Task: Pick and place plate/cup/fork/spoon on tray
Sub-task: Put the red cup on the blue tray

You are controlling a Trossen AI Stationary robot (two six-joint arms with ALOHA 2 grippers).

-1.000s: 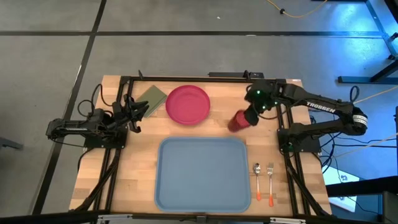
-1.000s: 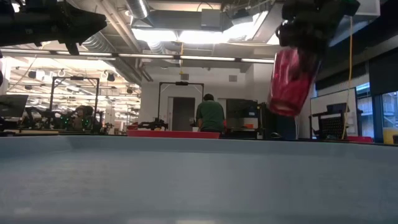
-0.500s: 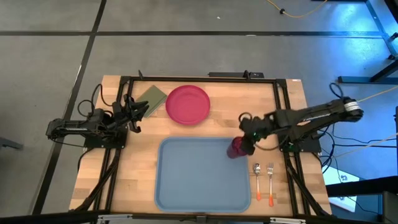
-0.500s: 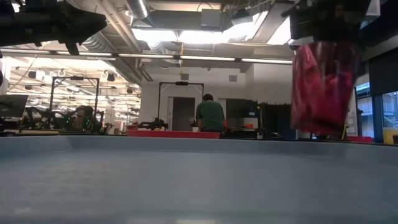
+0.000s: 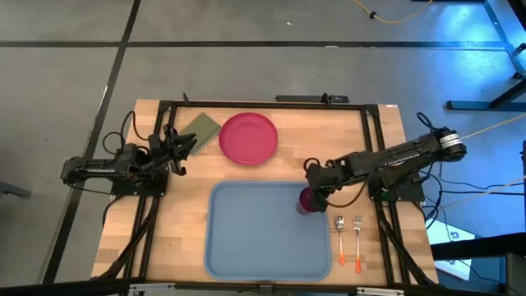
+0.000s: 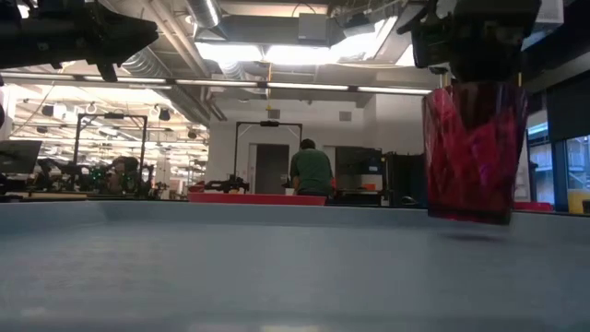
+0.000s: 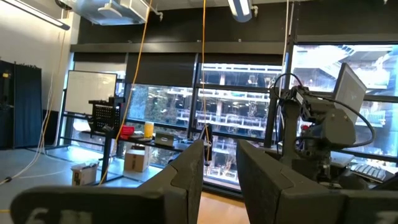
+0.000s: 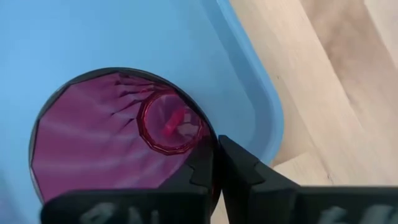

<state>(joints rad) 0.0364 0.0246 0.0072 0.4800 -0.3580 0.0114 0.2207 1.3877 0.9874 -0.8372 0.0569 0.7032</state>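
Observation:
The dark red cup (image 5: 306, 201) stands upright in my right gripper (image 5: 316, 187) over the far right corner of the light-blue tray (image 5: 246, 238). In the low view the cup (image 6: 475, 152) has its base just above the tray floor, with a thin shadow under it. The pink plate (image 5: 248, 137) lies flat on the table beyond the tray. The spoon (image 5: 339, 238) and the fork (image 5: 357, 240) lie side by side on the table right of the tray. My left gripper (image 5: 177, 148) waits open and empty at the table's left. My right gripper pinches the cup's wall at the rim (image 8: 211, 152), one finger inside the cup and one outside. The fingers (image 8: 239, 174) come from above, pointing down. The cup hangs upright, mouth up. I cannot tell whether its base (image 6: 472, 218) touches the tray.
An olive-green pad (image 5: 200, 127) lies at the far left beside the plate. The tray's raised rim (image 8: 261, 106) runs close to the cup. Bare wood (image 8: 323, 93) shows right of the tray.
My right gripper has carried the cup from the far right of the table toward the near edge and leftward, over the tray's far right corner, and down. The cup has gone from tilted to upright. The gripper is now starting to open.

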